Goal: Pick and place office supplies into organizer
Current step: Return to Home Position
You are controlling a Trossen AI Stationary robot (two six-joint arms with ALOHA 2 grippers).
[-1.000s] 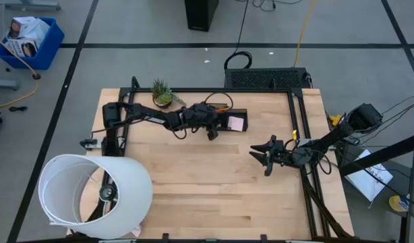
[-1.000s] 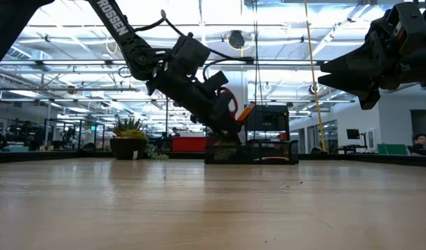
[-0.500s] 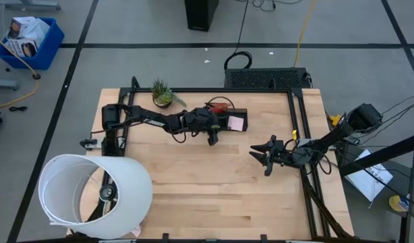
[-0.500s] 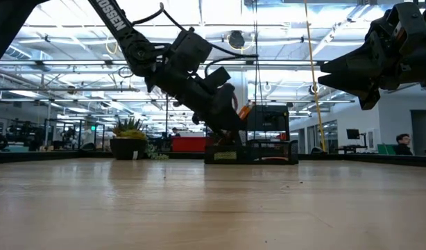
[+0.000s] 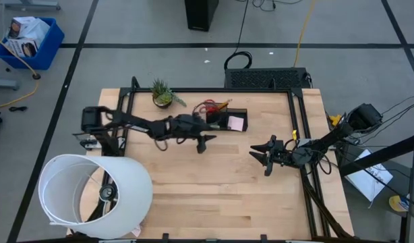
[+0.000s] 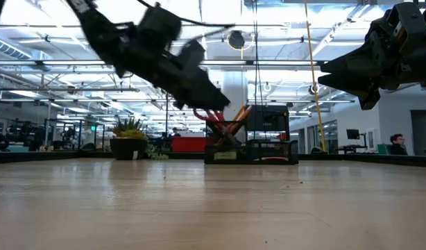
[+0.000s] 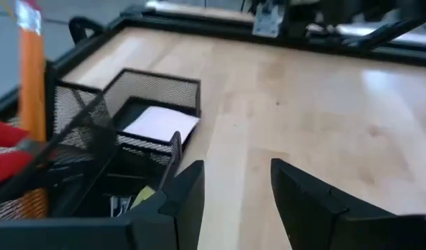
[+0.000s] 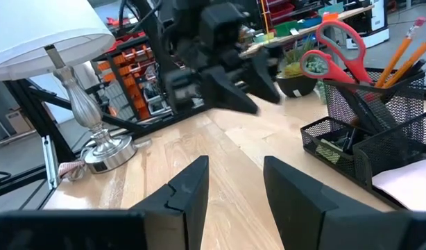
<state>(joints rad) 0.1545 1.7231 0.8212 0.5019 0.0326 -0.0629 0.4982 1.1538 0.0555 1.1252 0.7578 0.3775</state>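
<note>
Two hands empty, fingers apart. Left hand (image 5: 201, 143) hovered near organizer (image 5: 228, 115) at middle of surface's (image 5: 193, 196) far edge; right hand (image 5: 263, 157) hung near right edge. Organizer held red scissors (image 5: 209, 108), orange pencils (image 5: 222, 104), pink pad (image 5: 237, 123); yellow-green piece (image 7: 142, 197) probably in low compartment.

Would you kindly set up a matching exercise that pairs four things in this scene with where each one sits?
Column one:
1. red-handled scissors
2. sticky-note pad
3. potted plant
4. white lampshade

Column two:
A. bottom-left corner of the table in the high view
B. flat in the organizer's lower compartment
C. upright in the taller compartment
D. at the table's top edge in the high view, left of the organizer

Pairs: 1-C, 2-B, 3-D, 4-A.
</note>
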